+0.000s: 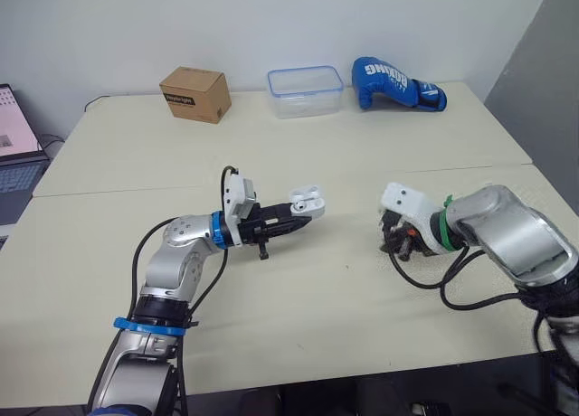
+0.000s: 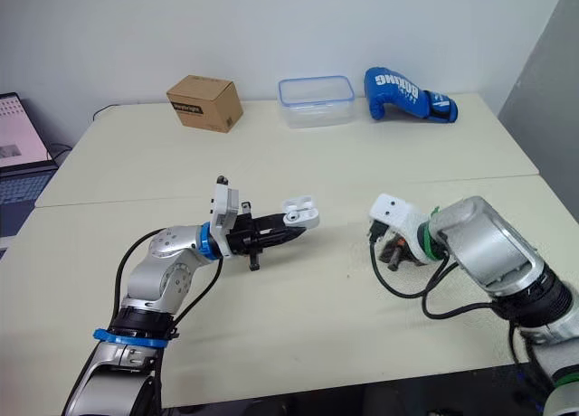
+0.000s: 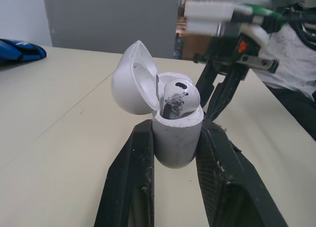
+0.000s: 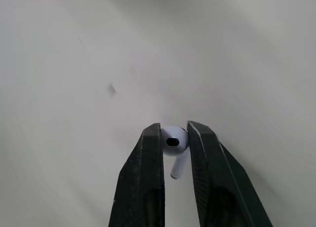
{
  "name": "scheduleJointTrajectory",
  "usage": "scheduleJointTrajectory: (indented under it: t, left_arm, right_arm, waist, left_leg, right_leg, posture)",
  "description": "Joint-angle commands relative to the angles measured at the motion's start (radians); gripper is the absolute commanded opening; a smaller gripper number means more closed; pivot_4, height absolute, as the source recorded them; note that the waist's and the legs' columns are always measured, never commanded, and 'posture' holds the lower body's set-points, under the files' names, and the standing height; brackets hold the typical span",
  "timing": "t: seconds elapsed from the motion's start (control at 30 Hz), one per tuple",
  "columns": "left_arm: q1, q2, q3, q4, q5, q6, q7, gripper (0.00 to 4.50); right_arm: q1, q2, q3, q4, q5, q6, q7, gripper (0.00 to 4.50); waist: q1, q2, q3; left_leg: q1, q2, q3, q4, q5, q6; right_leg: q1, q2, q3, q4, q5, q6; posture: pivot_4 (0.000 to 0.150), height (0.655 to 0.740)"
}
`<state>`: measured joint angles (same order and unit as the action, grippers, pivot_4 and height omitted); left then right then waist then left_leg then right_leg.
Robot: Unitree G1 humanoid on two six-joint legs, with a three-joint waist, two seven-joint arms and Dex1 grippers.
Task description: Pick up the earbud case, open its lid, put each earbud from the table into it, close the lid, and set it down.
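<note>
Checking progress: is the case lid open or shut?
Open: the lid is tipped back off the case, one earbud seated inside.

Open earbud case [image 1: 308, 199], left fingers [image 1: 282, 224] clamped

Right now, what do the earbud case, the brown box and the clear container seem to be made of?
The earbud case: likely hard white plastic, smooth with a soft sheen. The brown box: cardboard, by its matte brown faces. The clear container: probably transparent plastic, with see-through walls and a blue rim.
</note>
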<state>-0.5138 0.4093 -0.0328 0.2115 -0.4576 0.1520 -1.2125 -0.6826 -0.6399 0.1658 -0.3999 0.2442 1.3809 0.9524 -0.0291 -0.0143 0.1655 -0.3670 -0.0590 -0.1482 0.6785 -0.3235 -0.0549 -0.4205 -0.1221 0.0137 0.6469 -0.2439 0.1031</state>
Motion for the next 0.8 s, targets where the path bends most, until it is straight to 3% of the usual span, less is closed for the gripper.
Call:
scheduleJointTrajectory:
  t: [0.03,0.2,0.33,0.8]
  left_arm:
    - [-0.032,-0.002,0.015,0.009,-0.006,-0.022,-0.013,0.84]
    - [-0.056,-0.006,0.014,0.045,-0.004,-0.030,-0.023,0.84]
    - [-0.069,-0.006,0.014,0.069,-0.001,-0.037,-0.033,0.84]
    - [-0.106,-0.011,0.010,0.084,0.001,-0.015,-0.045,0.84]
  right_arm:
    - [0.008,0.162,-0.280,-0.086,0.113,0.062,-0.060,0.35]
    - [0.032,0.342,-0.405,-0.160,0.192,0.070,-0.168,0.35]
    - [0.037,0.411,-0.420,-0.193,0.238,-0.003,-0.230,0.35]
    - [0.129,0.429,-0.105,-0.183,0.083,-0.512,-0.441,0.35]
  waist:
    - [0.000,0.001,0.000]
    - [0.000,0.001,0.000]
    - [-0.003,0.001,0.000]
    - [-0.005,0.001,0.000]
  left_leg:
    - [0.000,-0.001,0.000,0.000,0.000,0.000]
    - [0.000,-0.001,-0.002,0.000,0.000,0.000]
    - [0.000,-0.001,-0.002,0.000,0.000,0.000]
    - [0.001,-0.001,-0.001,0.000,0.000,0.000]
  right_leg:
    - [-0.001,0.000,0.001,0.001,0.000,0.000]
    - [0.000,0.000,-0.001,0.000,0.000,0.000]
    - [0.000,0.000,0.000,0.001,0.000,0.000]
    - [0.000,0.000,0.000,0.001,0.000,0.000]
  posture:
    - [0.150,0.7307]
    - [0.150,0.7307]
    - [0.150,0.7307]
    - [0.150,0.7307]
